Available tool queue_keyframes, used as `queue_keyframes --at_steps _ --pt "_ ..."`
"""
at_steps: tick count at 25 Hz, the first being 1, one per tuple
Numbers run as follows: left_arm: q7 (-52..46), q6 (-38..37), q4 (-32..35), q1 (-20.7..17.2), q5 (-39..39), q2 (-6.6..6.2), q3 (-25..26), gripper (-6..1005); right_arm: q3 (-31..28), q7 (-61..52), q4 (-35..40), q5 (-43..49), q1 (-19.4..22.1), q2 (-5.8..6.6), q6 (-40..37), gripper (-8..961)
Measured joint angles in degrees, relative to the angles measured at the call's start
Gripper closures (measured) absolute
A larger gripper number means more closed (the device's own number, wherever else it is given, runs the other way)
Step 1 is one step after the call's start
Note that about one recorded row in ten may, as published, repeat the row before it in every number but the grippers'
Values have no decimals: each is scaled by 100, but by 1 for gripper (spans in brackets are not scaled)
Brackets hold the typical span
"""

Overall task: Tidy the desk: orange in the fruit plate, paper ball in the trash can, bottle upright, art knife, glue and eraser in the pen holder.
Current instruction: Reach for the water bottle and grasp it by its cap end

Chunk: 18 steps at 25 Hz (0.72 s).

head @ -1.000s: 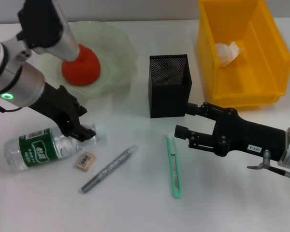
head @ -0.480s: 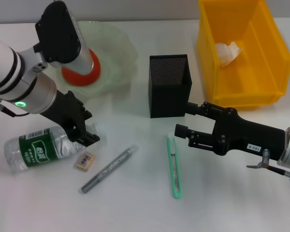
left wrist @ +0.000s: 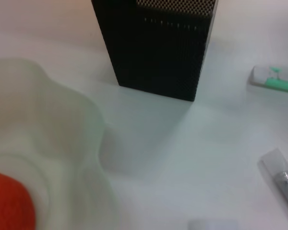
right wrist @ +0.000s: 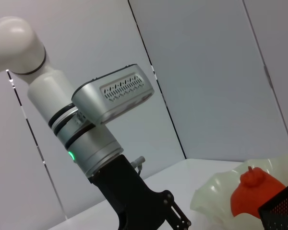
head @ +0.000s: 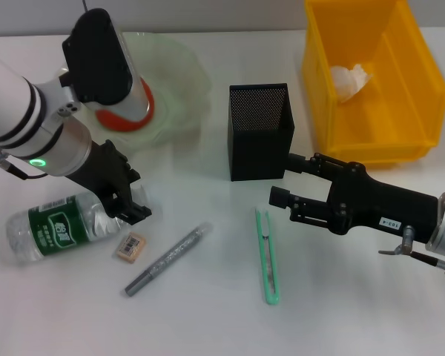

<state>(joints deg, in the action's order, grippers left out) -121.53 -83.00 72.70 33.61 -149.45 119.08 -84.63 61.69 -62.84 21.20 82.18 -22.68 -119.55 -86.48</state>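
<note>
1. Clear plastic bottle (head: 63,226) lies on its side on the white table (head: 208,311), its cap end under the left pincer (head: 130,204).
2. Left pincer: black fingers straddle the bottle's neck; whether they grip it cannot be told.
3. Right pincer (head: 280,185): fingers widely parted, holding nothing, beside the pen holder (head: 259,130) and above the art knife (head: 267,256).
</note>
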Motion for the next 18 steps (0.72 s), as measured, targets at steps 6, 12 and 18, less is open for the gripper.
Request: queue_keyframes --at_steps 6,12,18 --pt "-37 49 -19 -16 -87 0 -186 441 0 0 -36 -1 0 2 43 184" --pt "-45 81 -60 -1 -92 1 -193 443 0 0 -40 -1 0 -1 71 184" --pt "-192 248 -106 15 -151 -3 -183 445 0 0 -48 -8 5 -4 72 185"
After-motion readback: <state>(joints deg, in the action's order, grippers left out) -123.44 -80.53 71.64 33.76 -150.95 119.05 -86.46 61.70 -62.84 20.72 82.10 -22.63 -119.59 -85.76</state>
